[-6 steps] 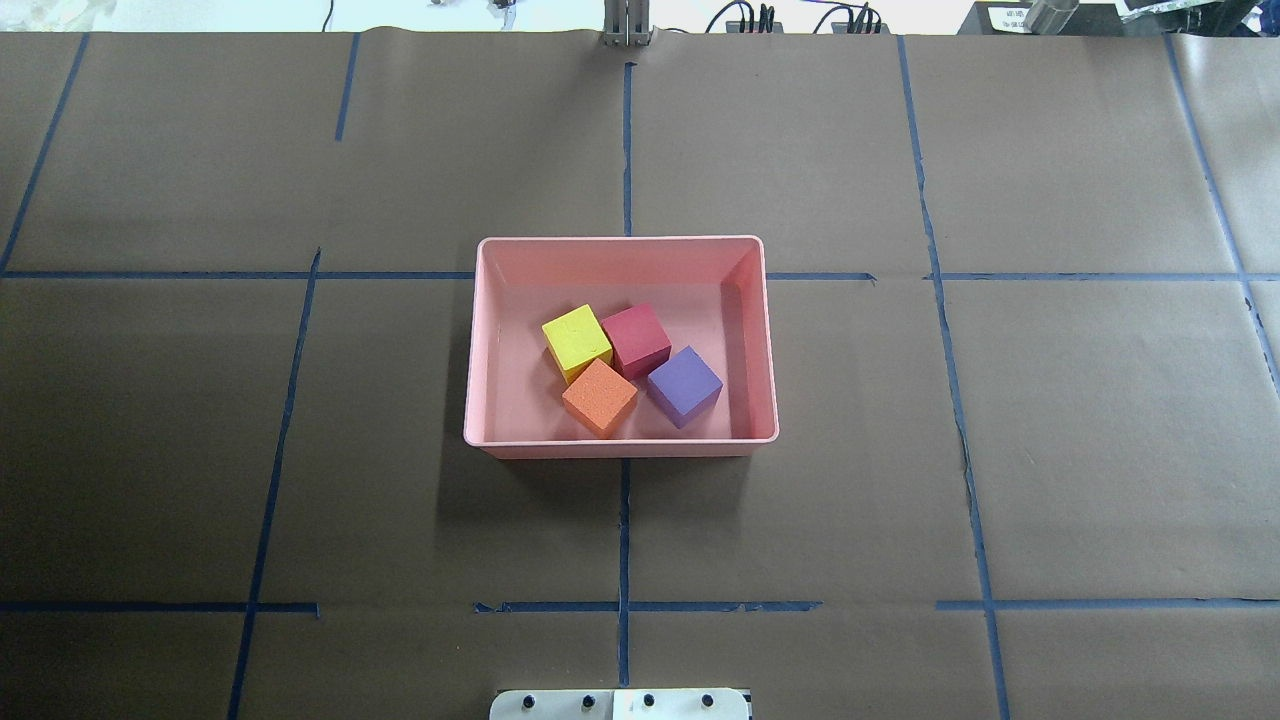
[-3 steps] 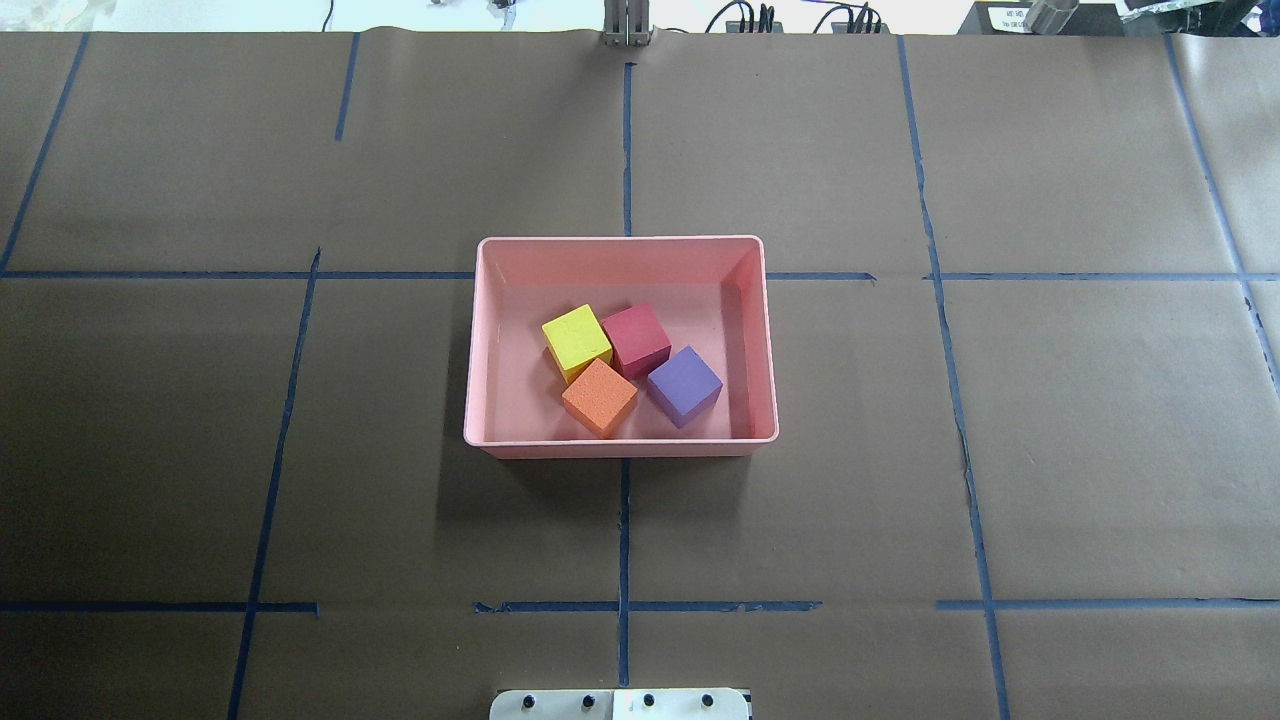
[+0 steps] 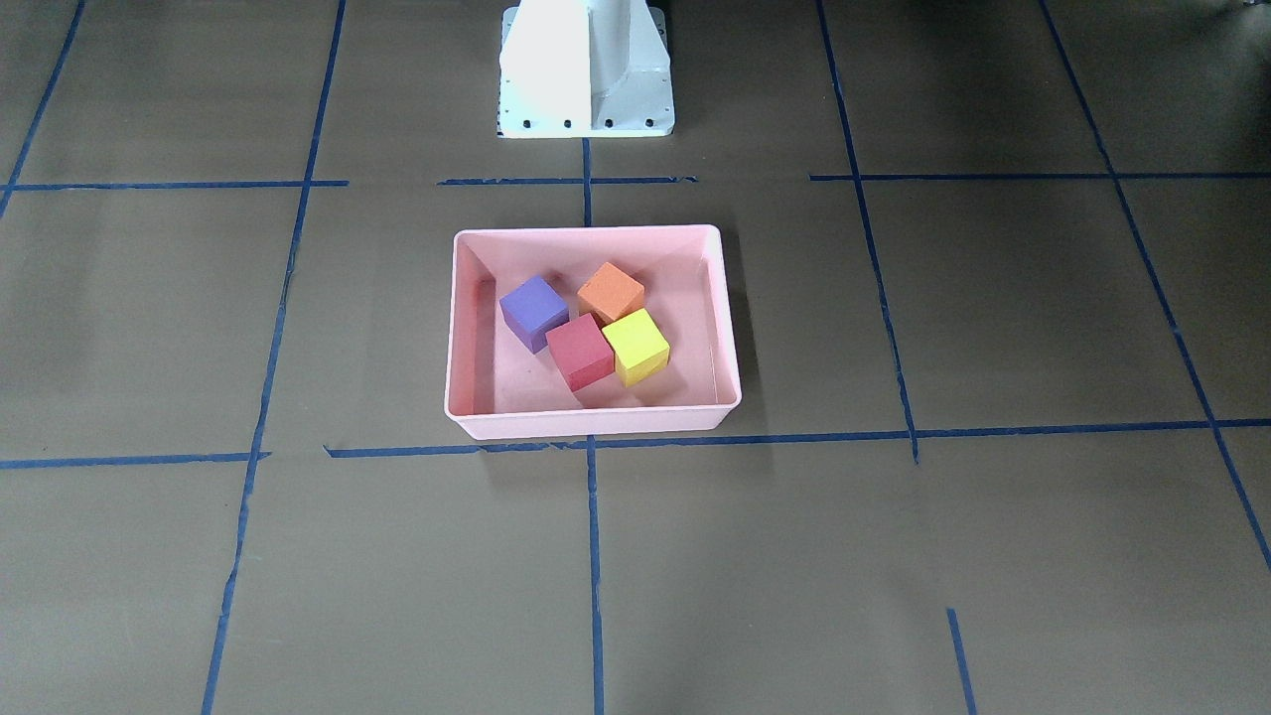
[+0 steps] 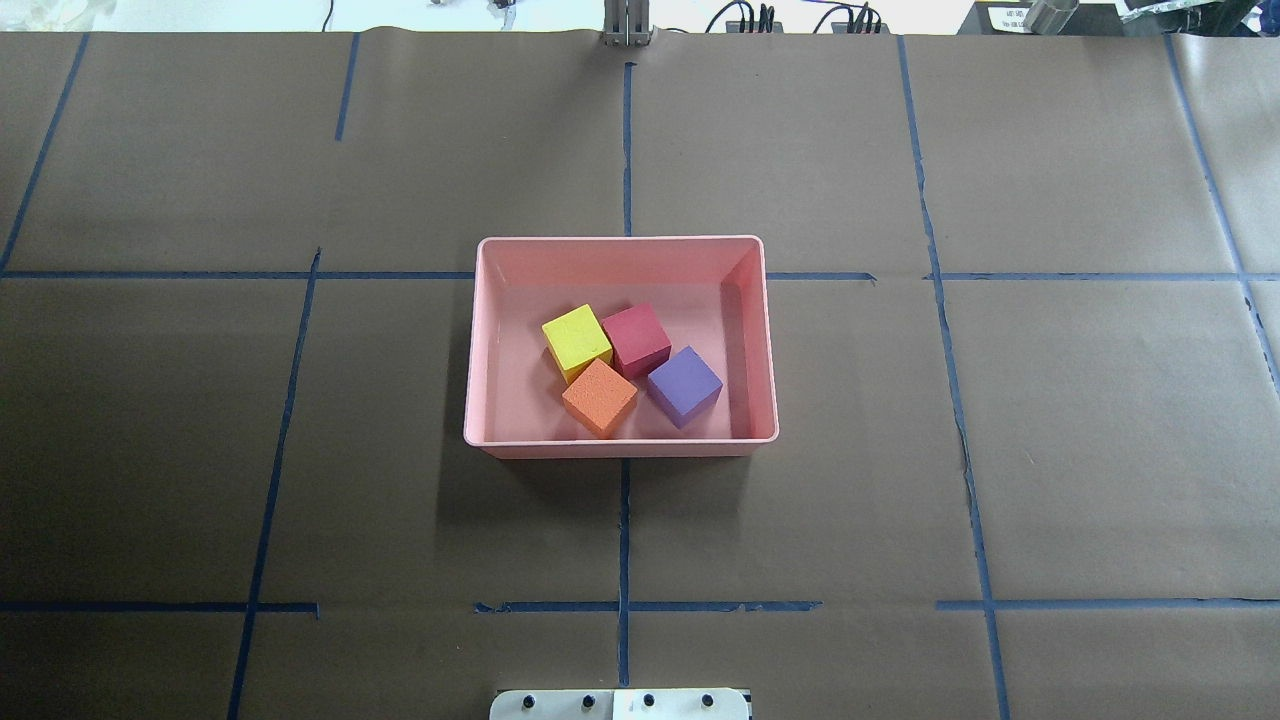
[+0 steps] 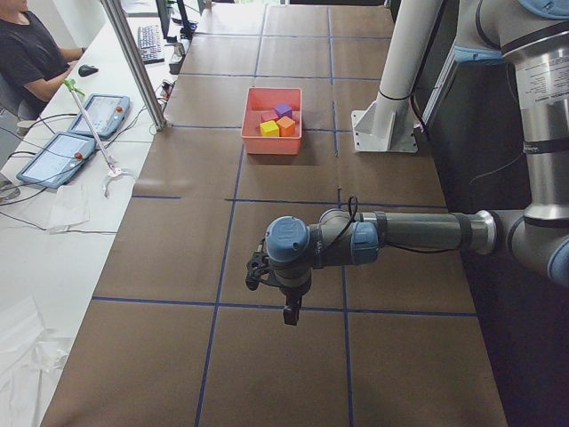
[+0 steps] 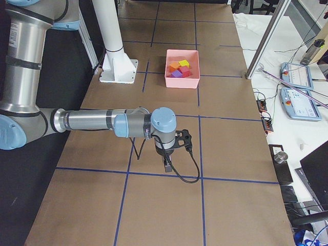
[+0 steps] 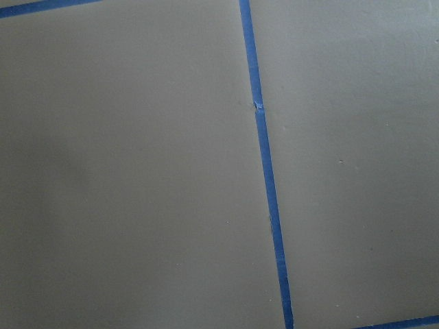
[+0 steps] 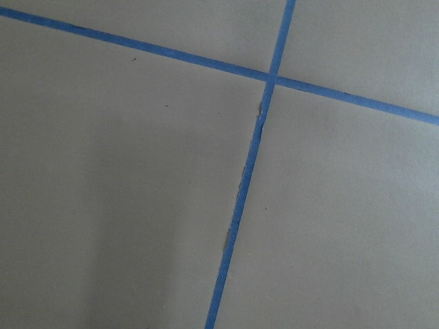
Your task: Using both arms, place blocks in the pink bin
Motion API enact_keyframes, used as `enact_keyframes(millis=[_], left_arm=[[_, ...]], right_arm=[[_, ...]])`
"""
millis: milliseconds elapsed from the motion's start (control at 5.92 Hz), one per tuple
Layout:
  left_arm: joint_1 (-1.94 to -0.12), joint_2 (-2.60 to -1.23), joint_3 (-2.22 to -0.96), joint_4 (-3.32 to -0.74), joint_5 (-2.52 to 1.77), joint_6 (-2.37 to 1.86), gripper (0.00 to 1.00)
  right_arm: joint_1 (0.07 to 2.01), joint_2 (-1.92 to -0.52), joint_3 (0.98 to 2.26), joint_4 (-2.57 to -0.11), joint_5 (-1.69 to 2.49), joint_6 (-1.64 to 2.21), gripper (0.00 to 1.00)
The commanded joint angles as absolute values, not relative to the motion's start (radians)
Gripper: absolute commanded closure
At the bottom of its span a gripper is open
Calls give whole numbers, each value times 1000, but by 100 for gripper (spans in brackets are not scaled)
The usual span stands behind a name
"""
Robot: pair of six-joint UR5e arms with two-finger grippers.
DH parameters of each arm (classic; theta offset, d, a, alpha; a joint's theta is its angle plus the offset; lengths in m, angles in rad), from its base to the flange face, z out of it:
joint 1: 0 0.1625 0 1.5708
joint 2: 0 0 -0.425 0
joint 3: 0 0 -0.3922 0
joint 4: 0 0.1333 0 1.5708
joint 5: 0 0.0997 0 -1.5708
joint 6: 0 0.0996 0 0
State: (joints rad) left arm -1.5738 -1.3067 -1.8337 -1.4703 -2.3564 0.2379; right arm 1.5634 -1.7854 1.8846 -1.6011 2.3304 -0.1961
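The pink bin stands at the table's middle; it also shows in the front view. All four blocks lie inside it, close together: yellow-green, red, orange, purple. Neither arm reaches the overhead or front view. In the exterior left view my left gripper hangs over bare table, far from the bin. In the exterior right view my right gripper does the same, far from the bin. I cannot tell whether either gripper is open or shut. Both wrist views show only paper and tape.
Brown paper with blue tape lines covers the table. The white pedestal base stands behind the bin. An operator sits at a side desk with tablets. A metal post rises at the table's edge.
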Motion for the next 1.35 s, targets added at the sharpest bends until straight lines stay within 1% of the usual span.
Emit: enact_keyframes(millis=[0,169,676,1014,1183], left_arm=[[-1572,-1324,-1835,-1479,-2362,242,0],[-1572,-1378,-1826,-1477,-2364,221,0],[-1575,-1371,-1842,-1474,-2364,187,0],[-1575,-1348,-1880,-1473,-2362,186,0],[-1575,-1347,-1872,-1465,-2364,177,0]], right_arm=[[1543,-1766,1894,-1605,2327,-181,0],[1545,-1776,1907,-1605,2333,-179,0],[1545,-1781,1919,-1600,2329,-166,0],[1545,-1784,1934,-1595,2329,-166,0],[1545,-1784,1928,-1594,2335,-166,0]])
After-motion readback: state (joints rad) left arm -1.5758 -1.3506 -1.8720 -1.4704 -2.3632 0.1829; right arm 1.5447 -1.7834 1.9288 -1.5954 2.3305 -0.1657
